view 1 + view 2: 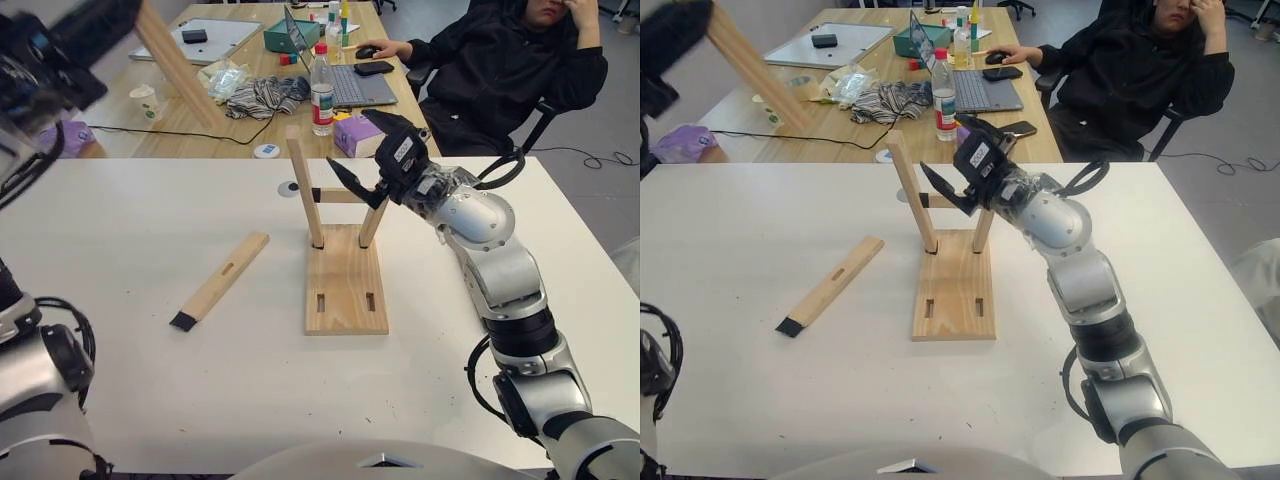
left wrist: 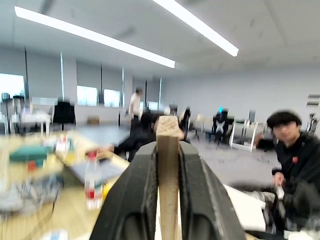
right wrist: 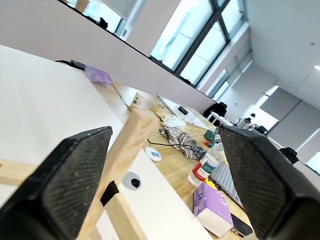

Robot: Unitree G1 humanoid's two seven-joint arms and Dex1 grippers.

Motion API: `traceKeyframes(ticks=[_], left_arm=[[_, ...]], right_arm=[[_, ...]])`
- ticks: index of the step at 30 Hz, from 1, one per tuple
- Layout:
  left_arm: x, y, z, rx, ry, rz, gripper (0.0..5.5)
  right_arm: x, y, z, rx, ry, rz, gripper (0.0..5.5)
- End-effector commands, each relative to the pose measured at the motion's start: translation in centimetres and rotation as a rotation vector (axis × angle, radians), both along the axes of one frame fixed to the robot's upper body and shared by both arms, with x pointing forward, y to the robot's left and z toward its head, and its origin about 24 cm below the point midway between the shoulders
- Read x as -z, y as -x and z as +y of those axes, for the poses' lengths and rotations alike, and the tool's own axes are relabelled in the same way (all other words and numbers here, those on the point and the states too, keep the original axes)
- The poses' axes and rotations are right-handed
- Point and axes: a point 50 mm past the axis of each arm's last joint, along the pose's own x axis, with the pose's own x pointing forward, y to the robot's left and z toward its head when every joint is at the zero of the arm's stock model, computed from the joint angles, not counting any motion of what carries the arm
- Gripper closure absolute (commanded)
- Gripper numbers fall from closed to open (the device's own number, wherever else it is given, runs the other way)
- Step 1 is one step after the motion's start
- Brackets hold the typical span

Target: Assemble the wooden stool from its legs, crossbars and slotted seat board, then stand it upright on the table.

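The slotted seat board (image 1: pixel 345 285) lies flat on the white table (image 1: pixel 150 380). At its far end stand two legs, joined by a crossbar (image 1: pixel 338 195). My right gripper (image 1: pixel 350 140) is open just above the crossbar, with the left leg (image 3: pixel 125 150) beyond its wide-spread fingers (image 3: pixel 75 175). High at the far left, my left gripper (image 2: pixel 168 150) is shut on another wooden leg (image 1: pixel 175 65), held tilted in the air. A loose slotted wooden piece (image 1: pixel 220 278) lies left of the board.
A round cable port (image 1: pixel 288 188) sits in the table behind the legs. The desk beyond holds a bottle (image 1: pixel 321 95), a purple box (image 1: pixel 357 135), a laptop and clutter, and a person sits there. Bare table surrounds the board.
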Motion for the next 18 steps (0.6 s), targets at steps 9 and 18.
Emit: traceKeyframes(ticks=[9, 18], left_arm=[[18.6, -2.0, 2.3, -0.072, -0.471, 0.326, 5.14], [19.0, -1.9, 1.8, -0.067, -0.418, 0.321, 5.14]], right_arm=[[-1.3, -0.3, -1.2, 0.021, -0.081, -0.036, 1.58], [-1.3, -0.4, -1.5, 0.017, -0.067, -0.033, 1.58]])
